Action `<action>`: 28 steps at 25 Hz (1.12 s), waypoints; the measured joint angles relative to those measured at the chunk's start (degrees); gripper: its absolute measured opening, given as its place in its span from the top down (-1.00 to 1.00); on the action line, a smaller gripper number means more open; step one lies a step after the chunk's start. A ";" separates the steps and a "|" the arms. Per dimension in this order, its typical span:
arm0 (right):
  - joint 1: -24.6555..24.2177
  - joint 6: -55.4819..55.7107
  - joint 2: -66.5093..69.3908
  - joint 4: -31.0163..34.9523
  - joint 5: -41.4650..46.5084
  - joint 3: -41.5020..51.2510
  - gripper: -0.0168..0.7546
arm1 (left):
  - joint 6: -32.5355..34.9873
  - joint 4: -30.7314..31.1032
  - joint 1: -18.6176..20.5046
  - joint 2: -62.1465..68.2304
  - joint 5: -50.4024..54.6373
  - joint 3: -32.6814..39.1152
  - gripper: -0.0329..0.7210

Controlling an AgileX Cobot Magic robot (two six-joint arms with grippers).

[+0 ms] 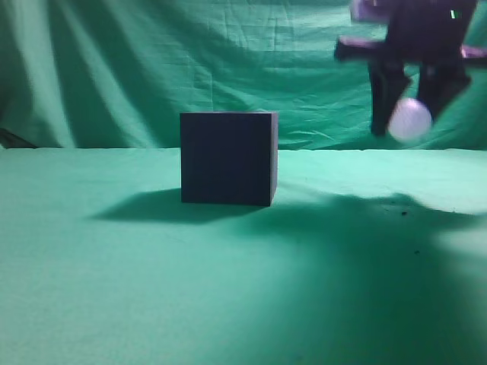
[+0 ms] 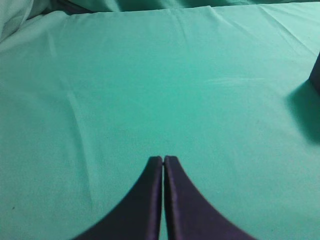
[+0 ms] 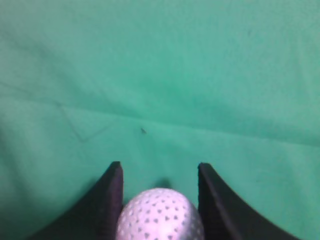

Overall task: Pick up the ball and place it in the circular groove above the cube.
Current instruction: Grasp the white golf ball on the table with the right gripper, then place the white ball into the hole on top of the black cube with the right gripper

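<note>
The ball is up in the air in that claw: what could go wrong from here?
1. The ball is round and sits low between the right gripper's fingers, so it might slip and drop onto the cloth.
2. The cube is well to the side; its top groove isn't visible, so aiming could miss and the ball roll off.

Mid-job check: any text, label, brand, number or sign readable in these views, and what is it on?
None readable.
The cube: plain dark faces, no marking.
The ball: only dimples, no print visible, held in the right tool.
The left tool: bare dark fingers, shut.
The green cloth: unmarked.
A small bright speck high on the right arm in the exterior view is too blurred to read.
</note>
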 joint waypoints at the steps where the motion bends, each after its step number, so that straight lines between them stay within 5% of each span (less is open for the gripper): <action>1: 0.00 -0.28 -1.00 0.69 0.49 -1.16 0.16 | 0.00 0.00 0.00 0.00 0.00 0.00 0.91; 5: 2.23 -4.80 -5.46 5.14 3.03 -6.51 0.16 | 0.00 0.00 0.00 0.00 0.00 0.00 0.91; 15: 18.19 -10.96 -4.55 9.62 0.12 -10.31 0.16 | 0.00 0.00 0.00 0.00 0.00 0.00 0.91; 28: 19.26 -12.04 2.02 8.29 -5.91 -10.31 0.16 | 0.00 0.00 0.00 0.00 0.00 0.00 0.91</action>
